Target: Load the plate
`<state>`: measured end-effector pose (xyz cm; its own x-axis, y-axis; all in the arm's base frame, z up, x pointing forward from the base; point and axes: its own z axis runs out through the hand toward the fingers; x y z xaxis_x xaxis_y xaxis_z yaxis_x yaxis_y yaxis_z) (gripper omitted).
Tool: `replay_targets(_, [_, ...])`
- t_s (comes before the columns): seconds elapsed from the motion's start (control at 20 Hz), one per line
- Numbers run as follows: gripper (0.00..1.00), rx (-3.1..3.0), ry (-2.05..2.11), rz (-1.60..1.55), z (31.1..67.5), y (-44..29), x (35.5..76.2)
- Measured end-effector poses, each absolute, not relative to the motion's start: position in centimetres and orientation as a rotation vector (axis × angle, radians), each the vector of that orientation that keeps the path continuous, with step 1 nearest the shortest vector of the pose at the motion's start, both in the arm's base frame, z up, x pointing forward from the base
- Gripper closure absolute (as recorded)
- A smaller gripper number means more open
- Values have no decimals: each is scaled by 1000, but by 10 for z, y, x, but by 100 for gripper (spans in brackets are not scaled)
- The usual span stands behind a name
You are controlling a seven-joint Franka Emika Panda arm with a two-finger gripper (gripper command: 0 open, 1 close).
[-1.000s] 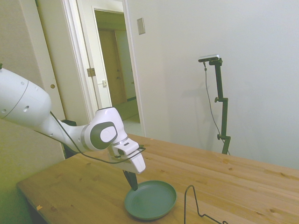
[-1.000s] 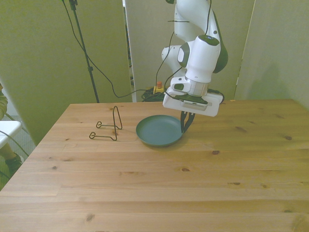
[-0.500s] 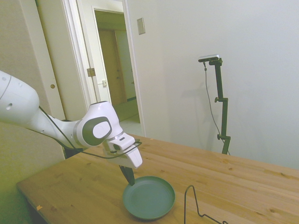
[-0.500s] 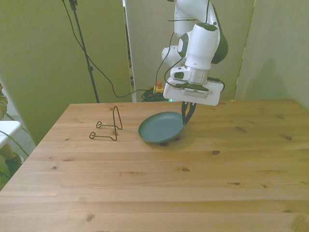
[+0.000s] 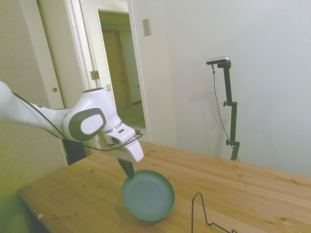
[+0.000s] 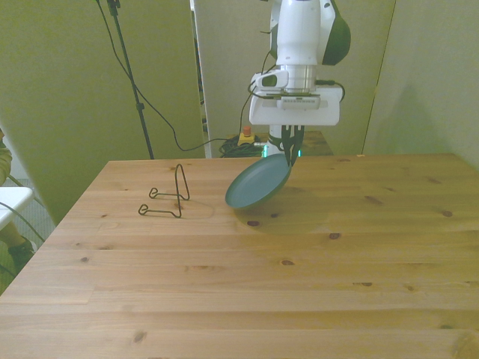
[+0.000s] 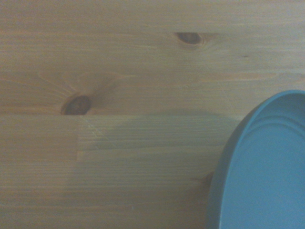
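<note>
Plate (image 6: 258, 185) now lifted, tilted (hand-gripped (image 6: 290, 149))

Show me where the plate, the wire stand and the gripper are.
plate (image 6: 257, 184): front view, middle of its inner face.
wire stand (image 6: 182, 182): front view, its upright loop.
gripper (image 6: 292, 149): front view, between its fingertips at the plate's rim.

soft, even indoor light with a yellow-green cast; faint shadow under the plate (image 6: 258, 187); wrist view slightly blurred.
</note>
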<state>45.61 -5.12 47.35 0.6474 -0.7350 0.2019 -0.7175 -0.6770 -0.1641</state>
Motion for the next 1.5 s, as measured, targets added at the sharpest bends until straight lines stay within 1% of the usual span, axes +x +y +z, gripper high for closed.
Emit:
replay_targets(0.45, [100, -2640, 958, -353, 562, -88, 412])
replay_targets(0.65, [100, -2570, 826, -340, 585, -108, 394])
replay_targets(0.8, [100, -2521, 766, -273, 588, -120, 383])
replay_targets(0.9, [100, -2506, 776, -213, 583, -126, 381])
replay_targets(1.15, [100, -2486, 817, -133, 573, -134, 390])
replay_targets(1.5, [100, -2474, 868, -117, 576, -141, 393])
